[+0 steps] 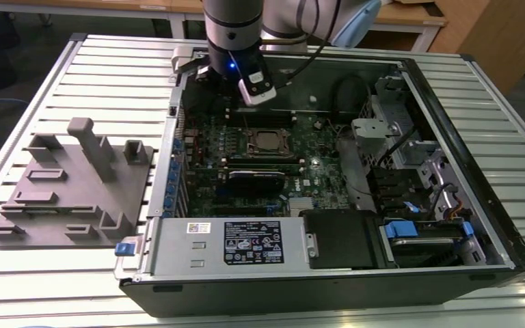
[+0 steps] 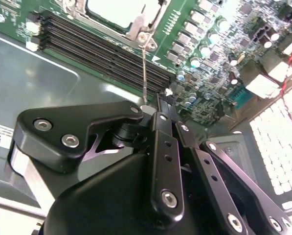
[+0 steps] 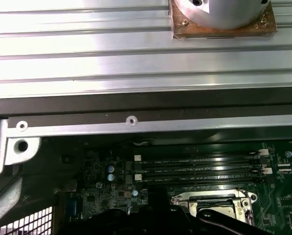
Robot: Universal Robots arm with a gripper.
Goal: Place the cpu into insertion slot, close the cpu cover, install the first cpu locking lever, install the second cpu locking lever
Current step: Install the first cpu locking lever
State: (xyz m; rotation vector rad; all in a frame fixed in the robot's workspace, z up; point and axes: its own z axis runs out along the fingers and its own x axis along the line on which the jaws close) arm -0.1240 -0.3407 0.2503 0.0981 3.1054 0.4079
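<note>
Pincer: your gripper looked closed on the tip of the thin wire lever.
Chip: the chip sat in the socket, upper middle of the exterior view. The cover seemed down around it.
Technique: you'd have done best to swing the lever along its own arc, without dragging it sideways.
Labels: a white sticker sat on the grey box, lower middle. Its print was too small to read.
</note>
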